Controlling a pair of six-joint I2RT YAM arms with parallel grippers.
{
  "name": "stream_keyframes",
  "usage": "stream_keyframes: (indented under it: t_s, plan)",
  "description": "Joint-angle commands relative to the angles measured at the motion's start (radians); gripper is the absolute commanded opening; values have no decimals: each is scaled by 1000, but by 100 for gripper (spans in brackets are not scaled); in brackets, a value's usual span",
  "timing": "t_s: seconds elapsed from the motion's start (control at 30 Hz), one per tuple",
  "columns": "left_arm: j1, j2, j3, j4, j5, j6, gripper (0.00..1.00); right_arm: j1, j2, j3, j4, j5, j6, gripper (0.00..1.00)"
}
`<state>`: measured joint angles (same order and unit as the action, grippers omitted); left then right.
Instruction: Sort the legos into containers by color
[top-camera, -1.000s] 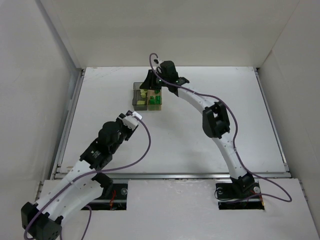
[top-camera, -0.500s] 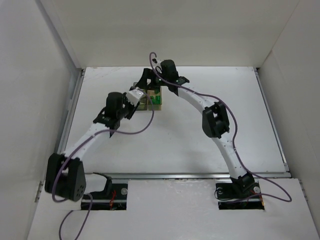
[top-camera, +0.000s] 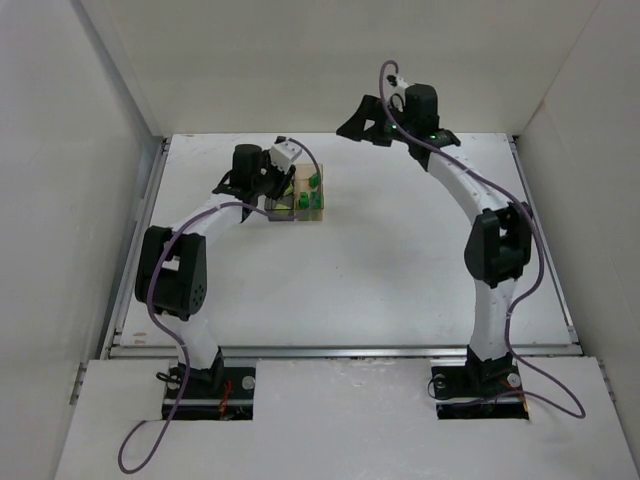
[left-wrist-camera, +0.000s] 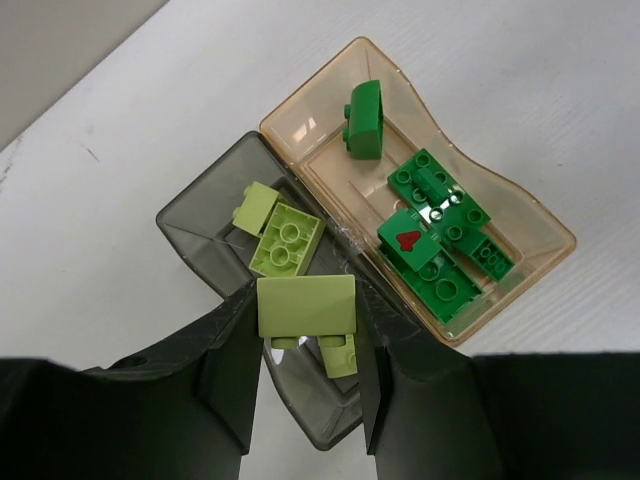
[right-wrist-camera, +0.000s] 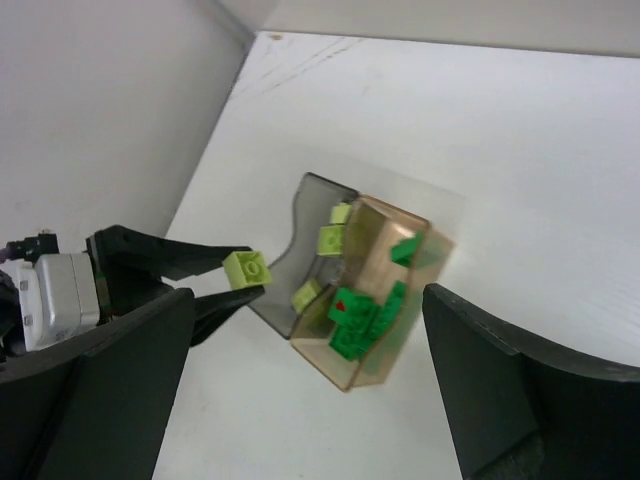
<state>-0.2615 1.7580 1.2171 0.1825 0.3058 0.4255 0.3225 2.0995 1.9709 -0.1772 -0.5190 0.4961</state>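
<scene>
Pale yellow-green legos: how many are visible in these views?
4: one held brick in the left gripper, three inside the grey box; more may hide beneath the gripper.

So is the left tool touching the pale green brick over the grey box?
Touching. In the left wrist view both fingers of the left tool press against the sides of the pale green brick, with no gap.

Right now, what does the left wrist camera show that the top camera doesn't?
Only the wrist view: a pale yellow-green plastic brick pinched in the left gripper. Only the top view: the right gripper, away from the boxes. Both: the smoky grey translucent box joined to the amber translucent box holding dark green plastic bricks.
</scene>
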Motion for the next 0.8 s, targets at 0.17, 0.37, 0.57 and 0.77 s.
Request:
stream_keyframes:
  t_s: [0.17,0.37,0.57,0.77]
  plan:
    - [8,63,84,23,-16,-21,69,-10,-114,-64,-109,74,-209,100]
    - [18,19,84,12,-16,-66,96,-28,-206,-84,-143,74,-251,100]
    - [37,-158,21,55,-228,-222,99,-62,-392,-246,-177,267,-251,100]
    - [48,-362,-140,55,-825,-294,100,-158,-692,-493,-300,827,-177,100]
